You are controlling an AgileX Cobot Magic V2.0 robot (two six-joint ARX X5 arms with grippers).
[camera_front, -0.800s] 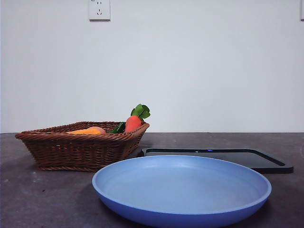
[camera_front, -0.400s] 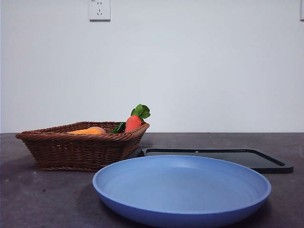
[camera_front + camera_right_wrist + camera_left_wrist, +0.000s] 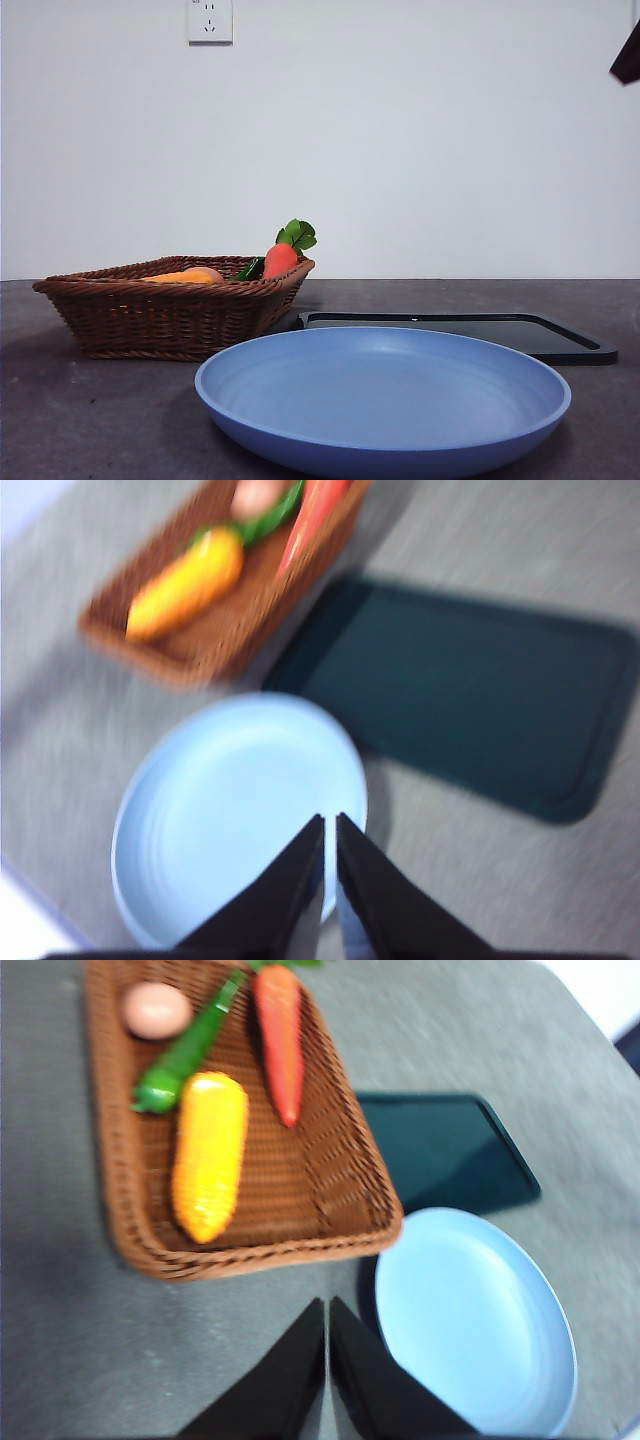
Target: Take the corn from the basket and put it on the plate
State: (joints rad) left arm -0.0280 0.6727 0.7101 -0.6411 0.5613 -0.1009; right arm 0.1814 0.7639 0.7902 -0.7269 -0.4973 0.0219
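The orange-yellow corn (image 3: 208, 1154) lies in the brown wicker basket (image 3: 340, 1175), beside a green vegetable and the carrot; in the front view only its top (image 3: 185, 275) peeks over the basket's rim (image 3: 160, 315). The light-blue plate (image 3: 383, 400) sits in front, bare; the wrist views show the plate (image 3: 470, 1320) (image 3: 235, 810) too. My left gripper (image 3: 327, 1305) hovers high above the table, outside the front view, shut and holding nothing. My right gripper (image 3: 330, 820) hangs high over the plate's edge, shut and holding nothing. A dark arm tip (image 3: 628, 55) shows at the top right corner.
A flat black tray (image 3: 450, 330) lies behind the plate, right of the basket. In the basket also lie a red-orange carrot (image 3: 280, 1035) with green leaves, a green vegetable (image 3: 185, 1055) and a small pinkish round item (image 3: 156, 1010). A wall stands behind the table.
A dark arm tip has come into the front view's top right corner. Basket, plate and tray have not moved.
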